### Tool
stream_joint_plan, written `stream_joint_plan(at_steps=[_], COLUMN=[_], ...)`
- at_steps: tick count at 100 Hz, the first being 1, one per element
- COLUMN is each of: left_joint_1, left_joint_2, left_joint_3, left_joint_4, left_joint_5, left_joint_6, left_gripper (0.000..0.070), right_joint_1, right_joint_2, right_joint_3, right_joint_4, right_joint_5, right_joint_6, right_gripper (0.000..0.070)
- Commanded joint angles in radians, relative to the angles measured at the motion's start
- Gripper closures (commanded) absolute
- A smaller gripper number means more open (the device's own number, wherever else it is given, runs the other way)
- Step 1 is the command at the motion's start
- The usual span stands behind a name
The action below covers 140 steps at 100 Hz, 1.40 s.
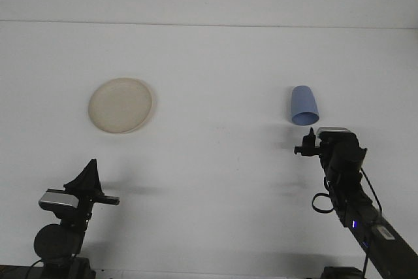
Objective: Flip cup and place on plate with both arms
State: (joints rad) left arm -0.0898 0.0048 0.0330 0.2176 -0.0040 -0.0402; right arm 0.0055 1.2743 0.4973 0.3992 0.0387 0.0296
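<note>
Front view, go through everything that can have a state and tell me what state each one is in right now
Blue cup: on its side on the table, apart from the plate, not gripped.
Plate: flat on the table, nothing on it.
Right gripper: just short of the cup, holding nothing.
Left gripper: near the front edge, holding nothing.

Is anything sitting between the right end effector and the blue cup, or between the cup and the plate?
Nothing visible. The right end effector sits just short of the blue cup, and only bare table lies between the cup and the plate.
</note>
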Motion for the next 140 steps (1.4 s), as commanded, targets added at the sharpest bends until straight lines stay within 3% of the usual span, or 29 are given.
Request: stream_joint_plan(at_steps=[1, 32, 46, 83, 106, 112, 128, 140], left_joint_1=[-0.001, -0.001, -0.001, -0.001, -0.001, -0.001, -0.001, -0.001], left_joint_2=[-0.002, -0.002, -0.002, -0.002, -0.002, -0.002, -0.002, -0.002], left_joint_3=[-0.019, -0.019, -0.019, -0.019, -0.019, -0.019, -0.019, -0.019], left_joint_4=[0.012, 0.012, 0.012, 0.013, 0.013, 0.013, 0.013, 0.013], left_joint_5=[-0.002, -0.002, -0.002, -0.002, -0.002, -0.002, -0.002, -0.002], left_joint_6=[0.002, 0.002, 0.002, 0.002, 0.002, 0.002, 0.002, 0.002], left_gripper=[0.0689, 0.0689, 0.0689, 0.0689, 0.0689, 0.0689, 0.0689, 0.0689], right_joint_1=[-0.001, -0.030, -0.058, -0.079, -0.079, -0.079, -0.079, -0.079], right_joint_2=[0.046, 0.206, 0.271, 0.457, 0.518, 0.520, 0.520, 0.520], right_joint_3=[0.006, 0.015, 0.041, 0.194, 0.262, 0.268, 0.269, 0.269], right_joint_4=[0.048, 0.239, 0.290, 0.303, 0.307, 0.309, 0.310, 0.310], right_joint_5=[0.000, -0.020, -0.075, -0.151, -0.156, -0.156, -0.163, -0.174], right_joint_6=[-0.012, -0.012, -0.012, -0.012, -0.013, -0.016, -0.025, -0.025], right_gripper=[0.0259, 0.0259, 0.0259, 0.0259, 0.0263, 0.0335, 0.0700, 0.0700])
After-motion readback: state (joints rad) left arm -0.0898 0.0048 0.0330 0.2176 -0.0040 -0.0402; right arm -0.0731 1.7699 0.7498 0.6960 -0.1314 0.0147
